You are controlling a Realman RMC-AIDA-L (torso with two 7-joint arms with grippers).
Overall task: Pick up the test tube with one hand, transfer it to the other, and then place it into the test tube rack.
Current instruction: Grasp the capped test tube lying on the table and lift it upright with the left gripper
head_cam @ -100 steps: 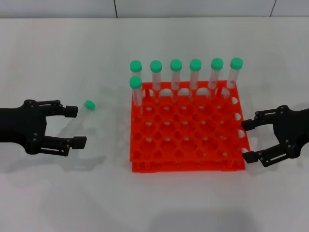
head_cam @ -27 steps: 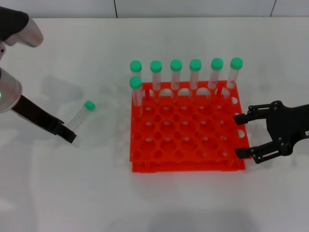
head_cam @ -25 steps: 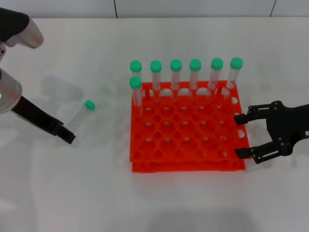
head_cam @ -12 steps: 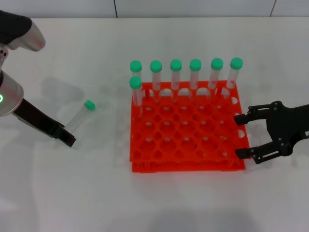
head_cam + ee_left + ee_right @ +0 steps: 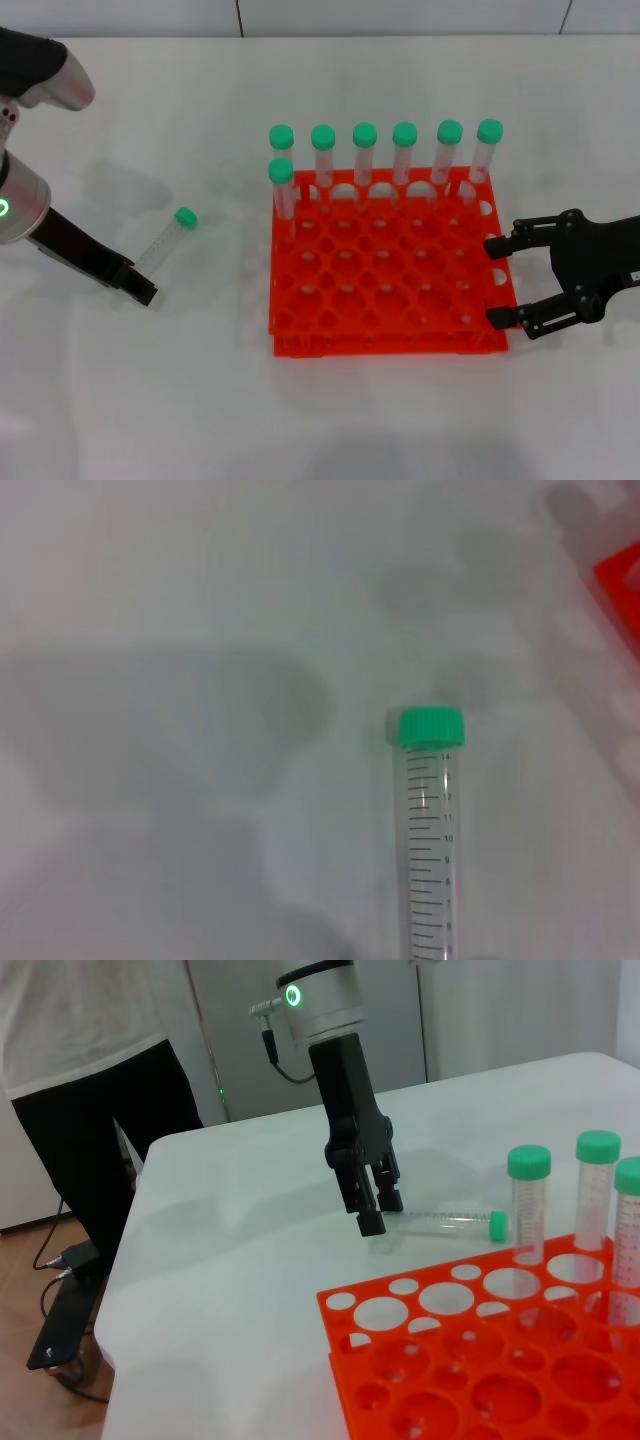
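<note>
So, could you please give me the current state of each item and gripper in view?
test tube: lying flat on the table, capped, not gripped.
test tube rack: upright, seven capped tubes standing along its far side.
left gripper: down at the tube's bottom end.
right gripper: open, beside the rack.

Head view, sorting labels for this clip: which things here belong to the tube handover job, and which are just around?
Part of the job:
- test tube lying on the table
- test tube rack
- left gripper at the tube's bottom end
- right gripper, open beside the rack

Just around:
- seven capped tubes standing in the rack
- white table
- person standing behind
</note>
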